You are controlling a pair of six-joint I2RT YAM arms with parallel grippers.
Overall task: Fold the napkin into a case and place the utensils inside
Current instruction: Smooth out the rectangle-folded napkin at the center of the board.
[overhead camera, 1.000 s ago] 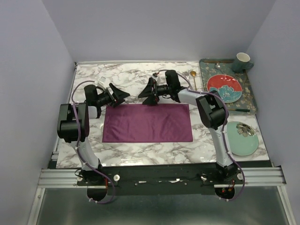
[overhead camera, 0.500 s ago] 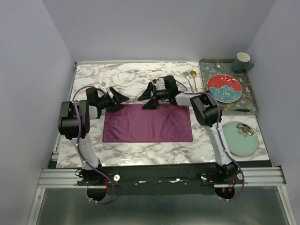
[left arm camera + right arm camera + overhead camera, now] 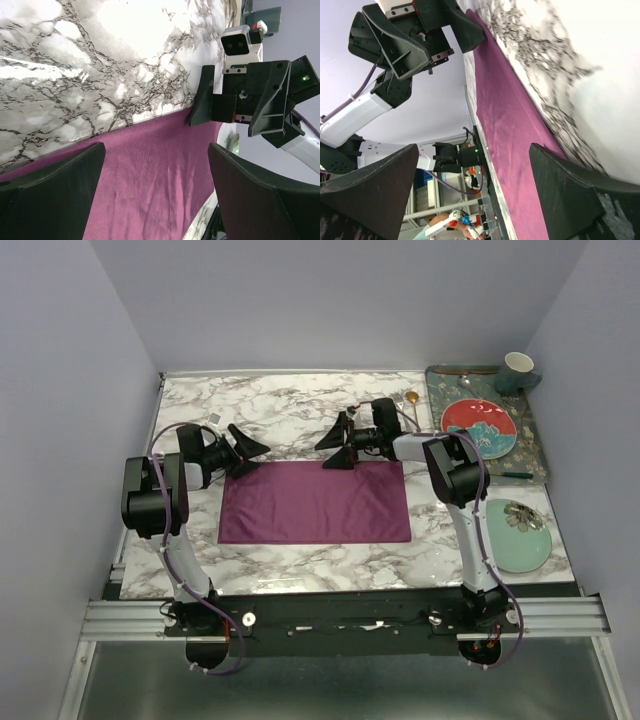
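The plum-purple napkin lies flat on the marble table as one spread rectangle; no case shape shows. My left gripper hovers open just above the napkin's far left corner, and purple cloth fills the gap between its fingers. My right gripper is open over the far edge near the middle, facing the left one, with the napkin below it. Each wrist view shows the opposite gripper. The gold spoon lies behind the right arm. The fork lies beside the spoon.
A dark patterned tray at the back right carries a red plate and a cup. A pale green plate sits on the table at the right, near the right arm.
The right gripper has shifted right along the napkin's far edge as its arm swung outward. The left gripper has barely moved. Both stay open.
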